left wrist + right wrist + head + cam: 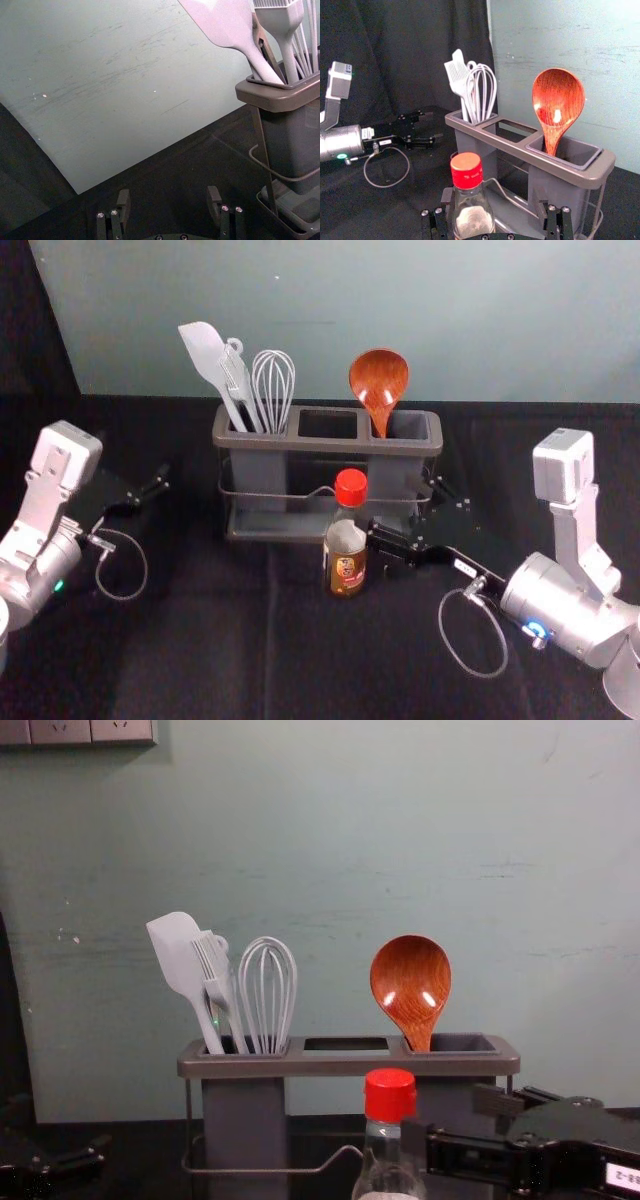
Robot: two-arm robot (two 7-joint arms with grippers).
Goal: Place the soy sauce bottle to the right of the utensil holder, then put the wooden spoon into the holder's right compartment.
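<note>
The soy sauce bottle (pixel 346 558), red-capped and upright, stands before the utensil holder (pixel 265 442), right of its middle. My right gripper (pixel 405 512) is open at the bottle's right, one fingertip close to its side; I cannot tell if they touch. In the right wrist view the bottle (pixel 473 215) appears between the open fingers of this gripper (pixel 495 202), nearer one of them. The wooden spoon (pixel 379 382) rests bowl-up in the holder's right compartment. My left gripper (pixel 148 494) is left of the holder; the left wrist view shows this gripper (pixel 168 200) open.
A white spatula (pixel 181 960), a brush (pixel 219 982) and a whisk (pixel 267 995) stand in the holder's left compartment. The middle compartment (pixel 328 423) is empty. Behind the holder rises a pale wall (pixel 330 850). Black cloth (pixel 230 640) covers the table.
</note>
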